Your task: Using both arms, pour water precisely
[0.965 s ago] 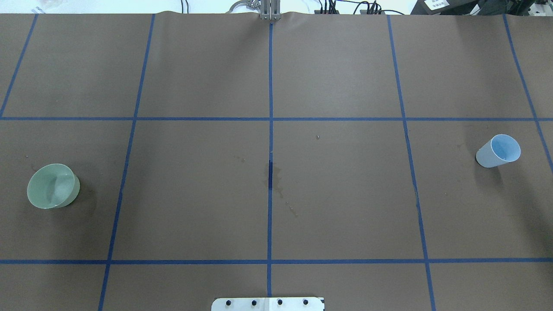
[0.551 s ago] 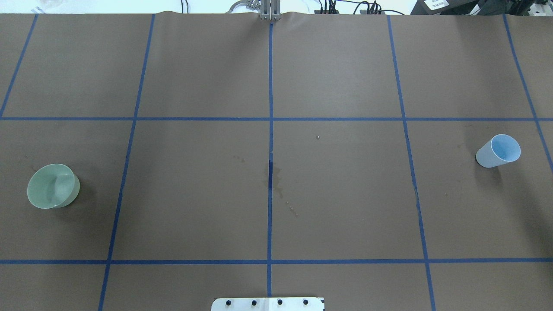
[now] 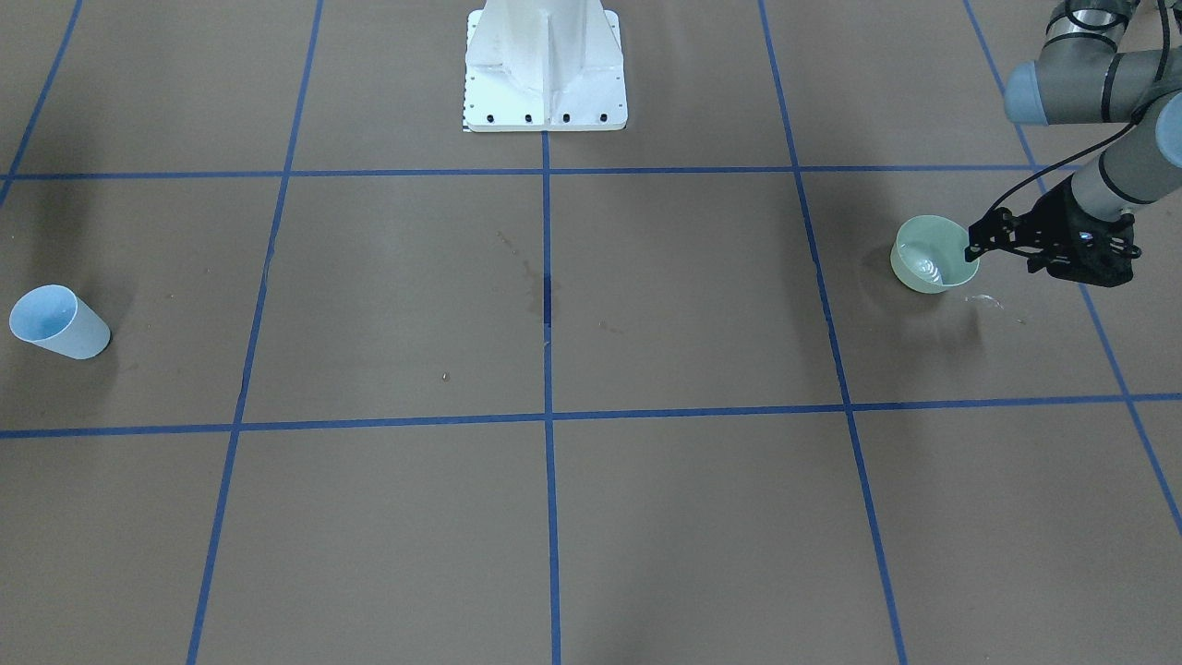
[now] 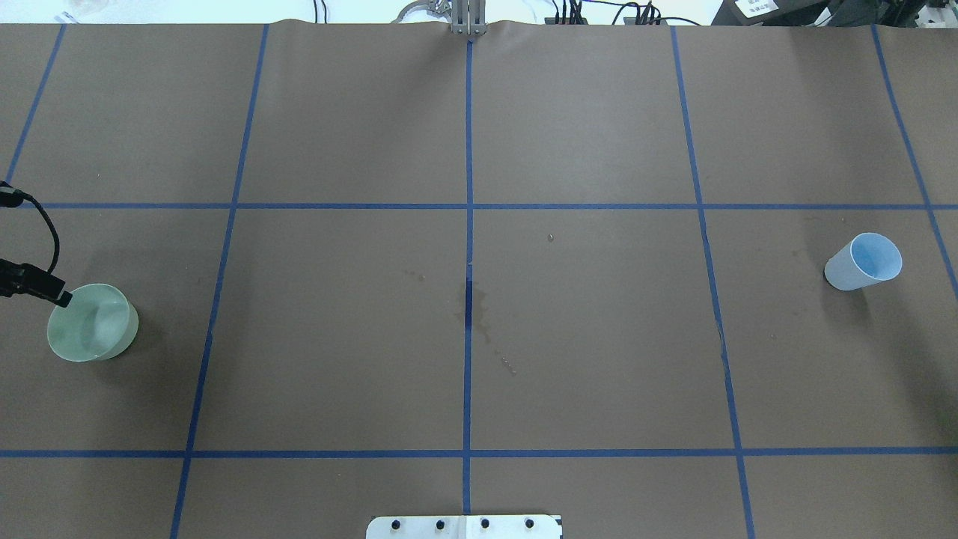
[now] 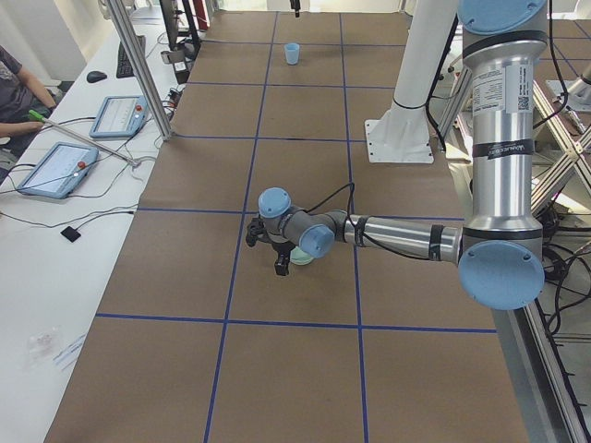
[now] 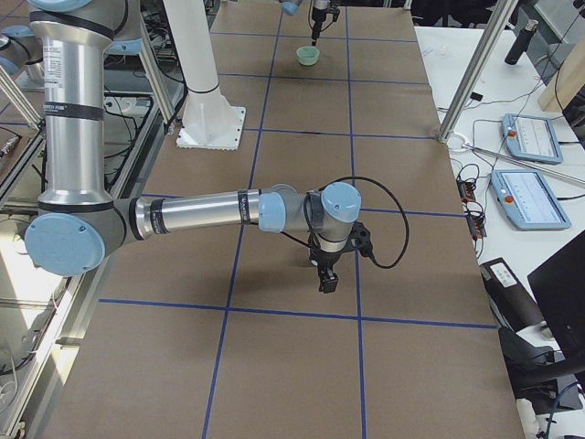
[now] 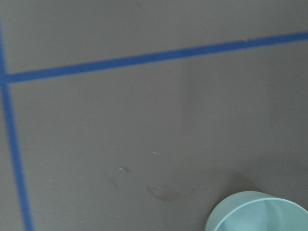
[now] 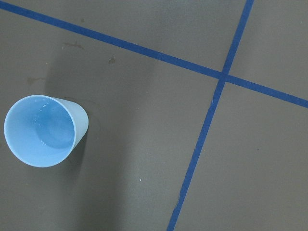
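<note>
Overhead exterior view, read left to right. At nine o'clock on the brown table [image 4: 599,135], the left gripper [image 4: 63,299] comes in from the edge. Its black tip sits at the ten o'clock rim of a green bowl [image 4: 132,329]. Its fingers are spread wide, not pinching the rim.

The water [image 3: 926,268] shows only as white glints inside this bowl, seen from the front-facing camera. We judge the bowl to be light, thin and smooth. The water will slosh, and the wide mouth spills easily. The best hold is a pinch on the wall at the rim, then a slow lift and tilt. A small wet patch [image 3: 983,298] lies on the table just beside the bowl, on the side away from the robot.

At the table's centre there is a dark stain [image 4: 471,311] on the blue tape line [image 4: 468,150]. At six o'clock is the white base plate [image 4: 464,526].

At three o'clock, well apart from the bowl, a pale blue cup [image 4: 853,269] stands upright. We cannot tell whether it holds any water. It looks light and easy to tip, so it is best gripped around its side wall. The right gripper [image 6: 325,279] shows only in the side view, pointing down well above the table. Its fingers are spread wide. Its wrist camera looks down on the cup.

We see nothing between bowl and cup except flat tape lines.
</note>
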